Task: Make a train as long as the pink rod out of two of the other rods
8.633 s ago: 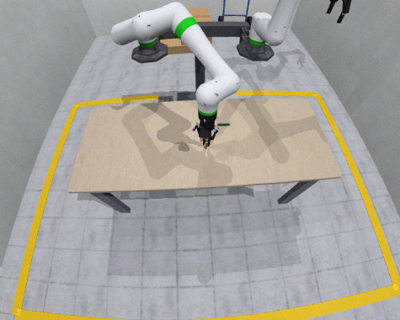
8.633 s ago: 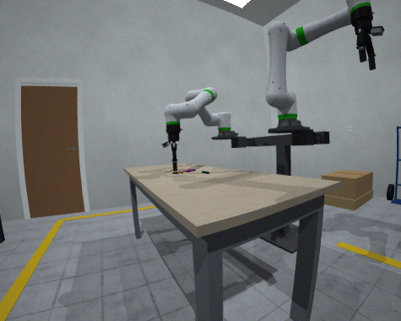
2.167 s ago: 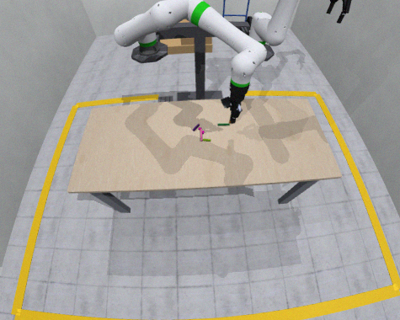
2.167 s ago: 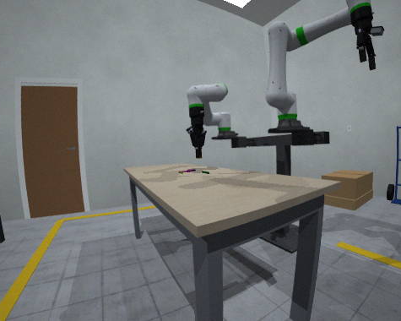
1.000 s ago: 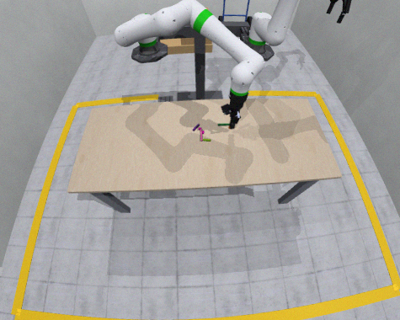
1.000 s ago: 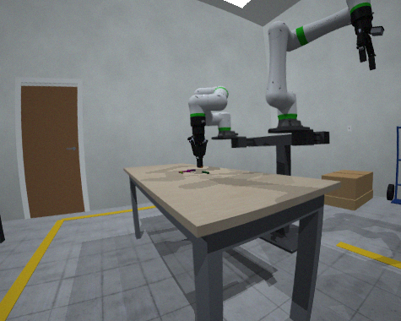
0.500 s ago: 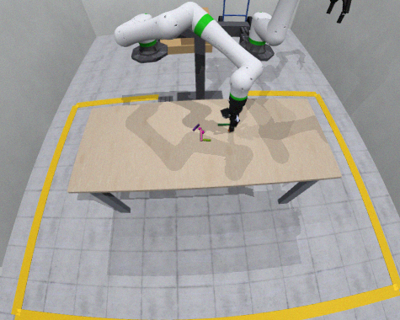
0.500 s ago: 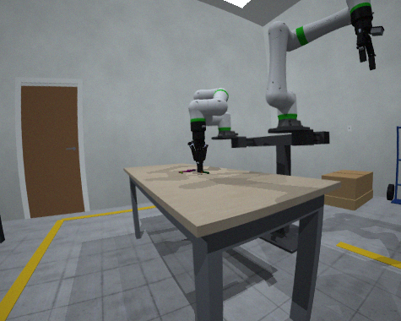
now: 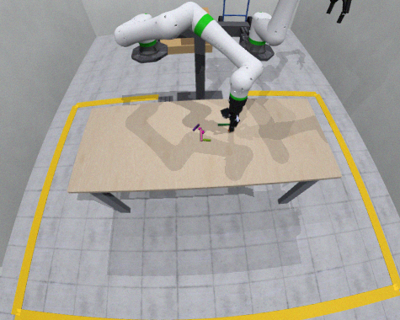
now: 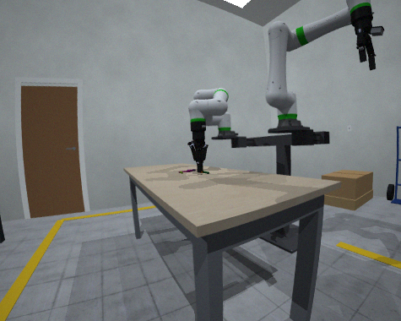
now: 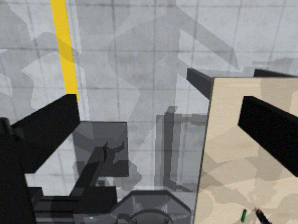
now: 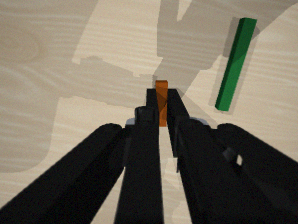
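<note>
The right fingers (image 9: 231, 129) (image 10: 200, 170) grip an orange rod (image 12: 161, 100), partly hidden between them, near the green rod (image 9: 223, 125) (image 12: 236, 65)

Out past the work area, a brown door (image 10: 50, 149) with a lever handle (image 10: 72, 149) sits in a white frame within the grey wall (image 10: 134, 63). Yellow tape (image 9: 46, 185) (image 10: 33, 258) (image 11: 65, 50) runs along the tiled floor (image 9: 155, 253) (image 10: 100, 262) (image 11: 135, 35) — and cardboard boxes (image 9: 176, 47) (image 10: 349, 187) sit near a blue hand truck (image 9: 235, 16) (image 10: 398, 165), its dark wheel (image 10: 390, 192) visible at one side.
</note>
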